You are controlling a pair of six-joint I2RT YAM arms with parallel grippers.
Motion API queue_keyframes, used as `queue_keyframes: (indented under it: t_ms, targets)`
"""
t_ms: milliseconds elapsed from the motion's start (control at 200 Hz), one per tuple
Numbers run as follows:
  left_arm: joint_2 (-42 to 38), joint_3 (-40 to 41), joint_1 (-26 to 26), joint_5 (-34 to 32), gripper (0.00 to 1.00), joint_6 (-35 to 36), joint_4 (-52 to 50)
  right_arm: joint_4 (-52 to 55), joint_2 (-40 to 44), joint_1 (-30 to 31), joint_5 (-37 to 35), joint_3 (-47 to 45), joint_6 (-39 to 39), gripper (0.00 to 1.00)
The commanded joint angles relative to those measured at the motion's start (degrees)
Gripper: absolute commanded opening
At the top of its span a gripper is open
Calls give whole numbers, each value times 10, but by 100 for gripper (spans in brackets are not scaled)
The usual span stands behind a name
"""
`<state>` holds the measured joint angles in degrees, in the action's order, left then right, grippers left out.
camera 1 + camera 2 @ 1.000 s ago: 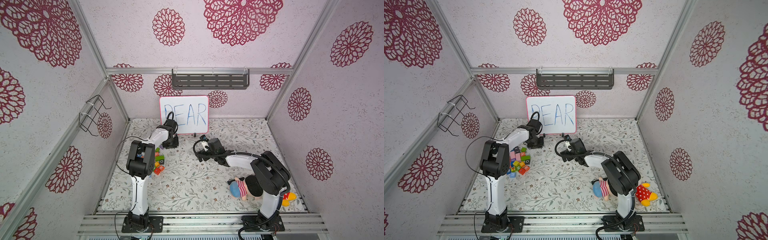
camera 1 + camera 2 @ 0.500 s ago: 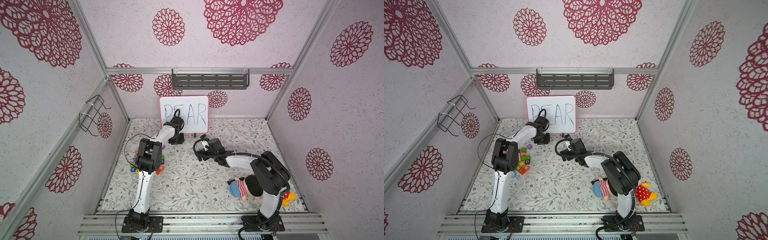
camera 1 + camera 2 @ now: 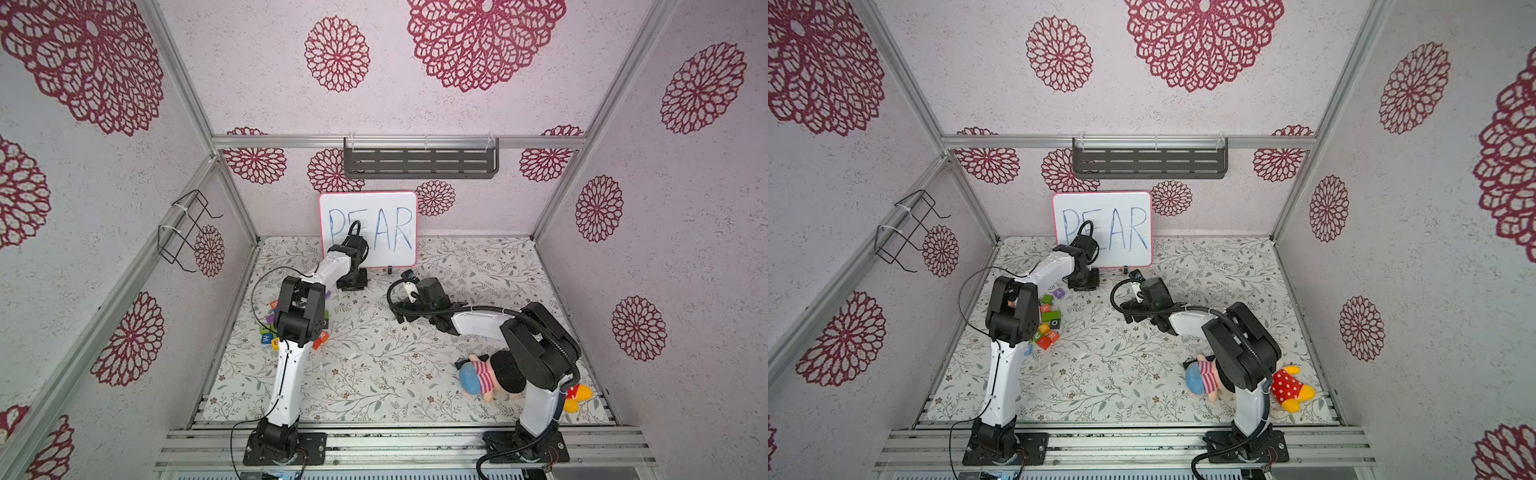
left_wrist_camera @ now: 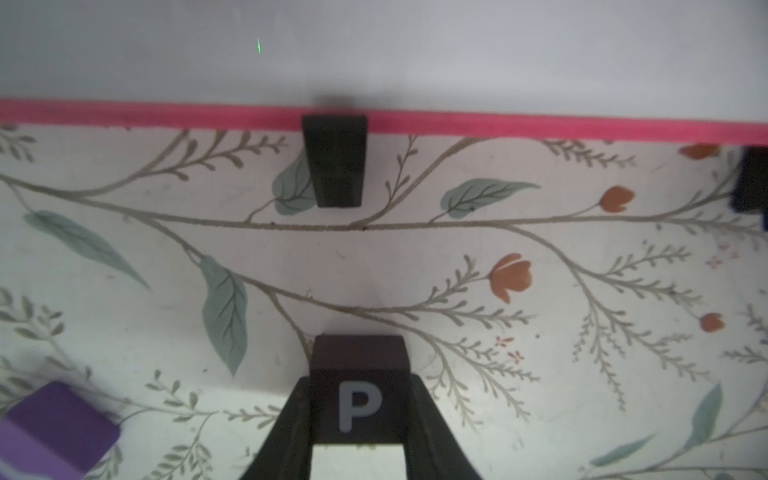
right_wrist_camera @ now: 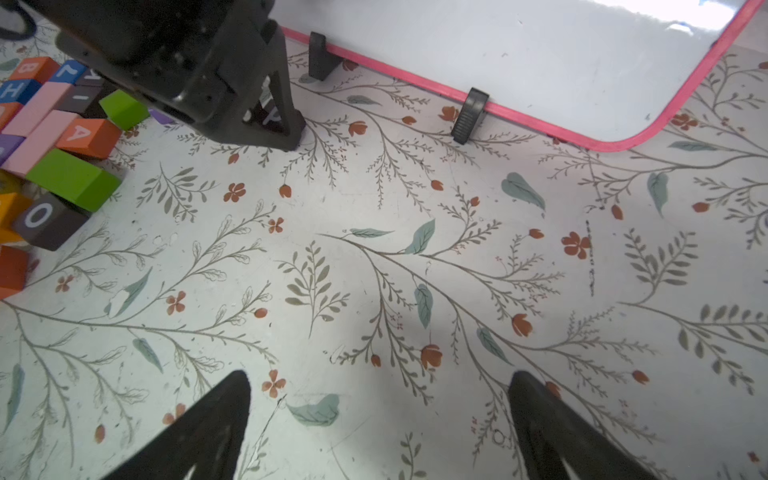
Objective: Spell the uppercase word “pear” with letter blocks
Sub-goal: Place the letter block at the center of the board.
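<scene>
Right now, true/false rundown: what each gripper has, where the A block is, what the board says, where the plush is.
Left gripper is shut on the P block. True.
Right gripper holds the orange A block. False: it is open and empty; the A block lies in the block pile.
Whiteboard reads PEAR. True.
Plush toy lies in the block pile. False: it lies by the right arm's base, apart from the pile.
</scene>
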<state>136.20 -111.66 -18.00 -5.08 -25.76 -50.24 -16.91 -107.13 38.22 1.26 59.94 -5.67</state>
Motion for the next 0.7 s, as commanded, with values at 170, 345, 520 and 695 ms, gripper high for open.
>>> queue_keyframes:
  t_ms: [170,345,520,695]
  targets:
    - [-2,19,3,2,33,12,1,-17,14,4,-9,1,-7,99]
    - [-4,18,4,1,36,16,-1,-15,16,4,-11,-2,-8,99]
    - [-8,19,4,-7,40,20,-7,-14,20,4,-12,-4,-7,99]
    - [-13,17,4,-8,47,16,-6,-13,23,4,-14,-5,-6,99]
